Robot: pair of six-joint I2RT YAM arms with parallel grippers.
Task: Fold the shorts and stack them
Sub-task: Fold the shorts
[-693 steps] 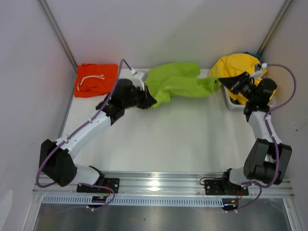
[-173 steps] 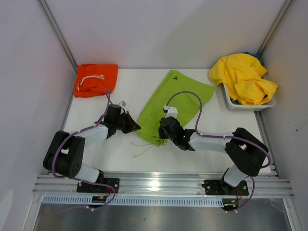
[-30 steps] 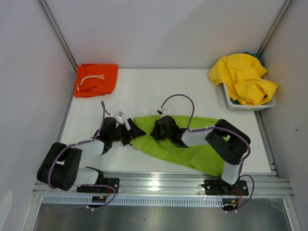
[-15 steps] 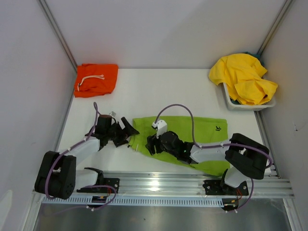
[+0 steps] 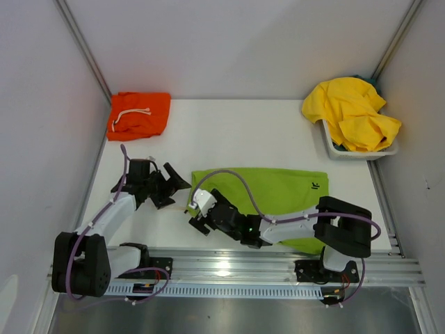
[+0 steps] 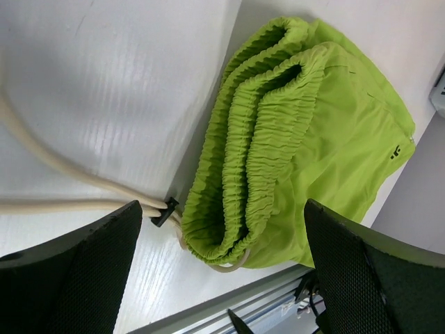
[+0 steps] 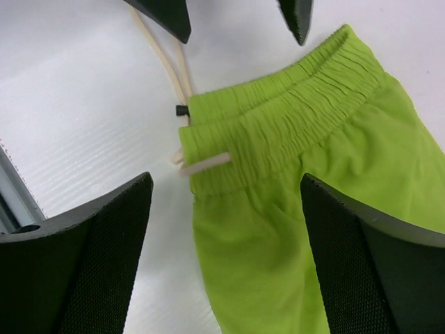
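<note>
The lime green shorts [image 5: 271, 191] lie flat at the table's front middle, with the waistband [image 6: 264, 153] doubled over at their left end and a small dark logo [image 5: 316, 185] to the right. White drawstrings [image 6: 62, 182] trail from the waistband. My left gripper [image 5: 177, 193] stands open just left of the waistband, touching nothing. My right gripper [image 5: 198, 221] hovers open over the waistband's front corner, its jaws empty in the right wrist view [image 7: 226, 257]. Folded orange shorts [image 5: 139, 115] rest at the back left. Yellow shorts [image 5: 351, 111] are heaped at the back right.
A white bin [image 5: 332, 152] at the back right holds the yellow heap. White walls close in on the left, back and right. An aluminium rail [image 5: 229, 261] runs along the near edge, close to the green shorts' front hem.
My right gripper has opened and let go of the green shorts, then drawn back towards the near edge. The shorts have settled flat. My left arm has moved left, away from the waistband.
</note>
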